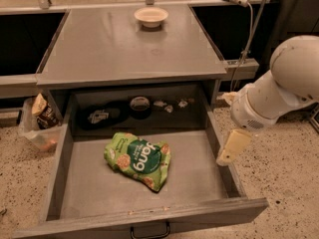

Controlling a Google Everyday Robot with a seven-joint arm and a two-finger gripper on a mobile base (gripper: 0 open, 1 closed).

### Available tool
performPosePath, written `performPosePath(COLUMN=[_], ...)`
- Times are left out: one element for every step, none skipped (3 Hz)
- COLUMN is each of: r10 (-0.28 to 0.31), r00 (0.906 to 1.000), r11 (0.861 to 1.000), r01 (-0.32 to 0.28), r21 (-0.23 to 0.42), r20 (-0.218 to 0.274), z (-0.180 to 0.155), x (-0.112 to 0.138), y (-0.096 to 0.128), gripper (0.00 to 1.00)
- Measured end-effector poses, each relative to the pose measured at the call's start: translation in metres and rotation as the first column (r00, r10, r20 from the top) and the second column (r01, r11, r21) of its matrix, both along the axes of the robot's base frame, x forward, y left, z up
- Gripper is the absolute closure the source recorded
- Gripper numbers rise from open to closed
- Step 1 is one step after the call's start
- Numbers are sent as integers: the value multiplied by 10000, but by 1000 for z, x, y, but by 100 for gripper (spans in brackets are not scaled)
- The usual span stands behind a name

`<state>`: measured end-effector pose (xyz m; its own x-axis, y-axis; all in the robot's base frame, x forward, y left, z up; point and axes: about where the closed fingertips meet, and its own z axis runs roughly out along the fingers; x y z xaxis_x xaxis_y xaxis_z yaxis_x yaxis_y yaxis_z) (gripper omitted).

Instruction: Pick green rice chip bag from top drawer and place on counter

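The green rice chip bag [139,160] lies flat in the middle of the open top drawer [199,183], its dark green label facing up. The counter [114,49] stretches above and behind the drawer. My gripper [232,148] hangs from the white arm [279,88] at the right, over the drawer's right wall, to the right of the bag and apart from it. It holds nothing that I can see.
A small cream bowl [151,17] stands at the back of the counter. A tape roll [140,105] and small bits lie at the drawer's back. A brown-and-white snack bag in clear plastic [41,117] sits on the floor at the left. A white cable [246,29] hangs at the right.
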<state>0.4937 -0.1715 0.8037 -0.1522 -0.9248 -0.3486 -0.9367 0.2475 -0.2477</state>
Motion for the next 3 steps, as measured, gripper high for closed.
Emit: performPosePath(r10=[0, 356, 1067], r00=[10000, 9993, 9941], r11=[10000, 9982, 9837], r01=[0, -352, -1025], r21=[0, 476, 1480], r20=[0, -72, -202], z=[0, -11, -32], x=[0, 3, 5], y=[0, 22, 76], gripper=[0, 0, 0])
